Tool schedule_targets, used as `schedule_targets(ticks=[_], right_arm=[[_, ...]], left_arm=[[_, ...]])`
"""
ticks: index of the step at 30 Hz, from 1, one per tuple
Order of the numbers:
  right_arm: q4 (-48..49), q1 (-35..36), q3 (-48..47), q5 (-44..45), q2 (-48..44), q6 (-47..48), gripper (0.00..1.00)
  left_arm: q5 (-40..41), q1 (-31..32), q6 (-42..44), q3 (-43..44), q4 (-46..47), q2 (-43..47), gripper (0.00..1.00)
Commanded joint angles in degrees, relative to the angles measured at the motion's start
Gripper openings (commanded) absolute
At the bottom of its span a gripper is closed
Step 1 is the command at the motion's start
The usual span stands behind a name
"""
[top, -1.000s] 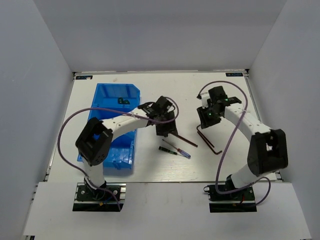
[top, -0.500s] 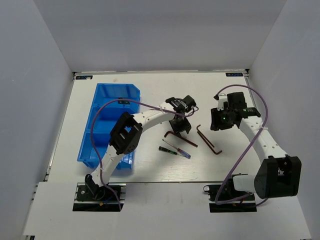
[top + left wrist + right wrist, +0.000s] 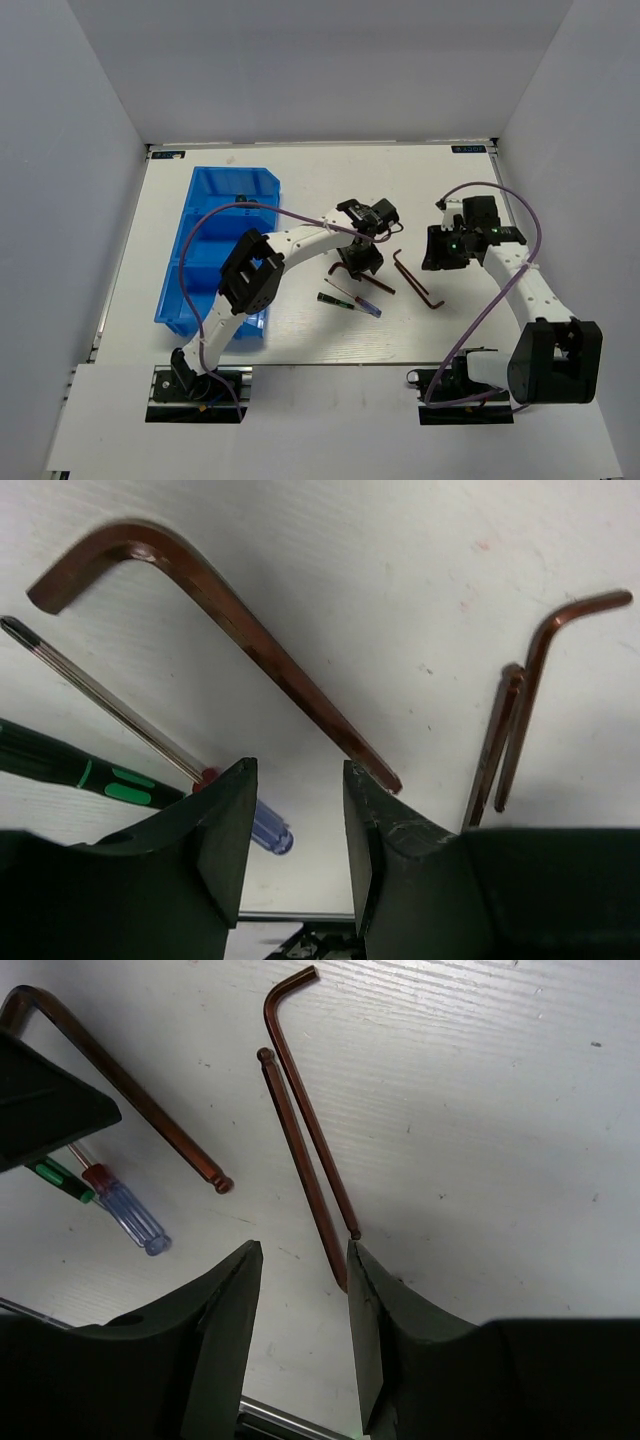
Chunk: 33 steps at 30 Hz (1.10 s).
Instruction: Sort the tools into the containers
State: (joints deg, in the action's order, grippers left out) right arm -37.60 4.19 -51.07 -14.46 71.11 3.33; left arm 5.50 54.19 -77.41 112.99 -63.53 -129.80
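Three bright blue open-topped plastic bins (image 3: 215, 188) are joined in one row. Five loose hand tools can be counted beside them. Three are dark brown metal hex keys: one thick L-shaped hex key (image 3: 250, 638) and two thinner ones, a thin hex key with a bent end (image 3: 309, 1110) and a thin straight-looking key (image 3: 301, 1170) whose bend cannot be made out in either wrist view. Two are thin screwdrivers: one green-and-black-handled screwdriver (image 3: 60, 763) and one screwdriver with a red collar and clear blue handle (image 3: 128, 1212). There are two white-and-black robot arms, a left arm (image 3: 300, 238) and a right arm (image 3: 520, 275).
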Motion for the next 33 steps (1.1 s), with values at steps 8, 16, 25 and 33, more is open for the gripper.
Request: schedule_targets(ticks=[8, 16, 25, 33], right_arm=[[0.7, -3.0, 4.1, -5.0, -5.2, 0.0, 0.46], [0.9, -5.9, 4.0, -7.6, -4.6, 0.1, 0.46], [0.1, -7.7, 3.2, -10.1, -3.7, -0.3, 0.46], [-0.8, -8.3, 4.5, -11.2, -5.2, 1.1, 0.46]], left_arm=[[4.1, -1.2, -1.7, 7.9, -3.3, -6.8, 0.5], [5.1, -1.2, -4.2, 1.7, -3.9, -7.4, 0.37], [7.4, -2.3, -4.2, -9.4, -3.4, -5.3, 0.0], [14.7, -5.1, 4.0, 2.4, -2.5, -4.8, 0.0]])
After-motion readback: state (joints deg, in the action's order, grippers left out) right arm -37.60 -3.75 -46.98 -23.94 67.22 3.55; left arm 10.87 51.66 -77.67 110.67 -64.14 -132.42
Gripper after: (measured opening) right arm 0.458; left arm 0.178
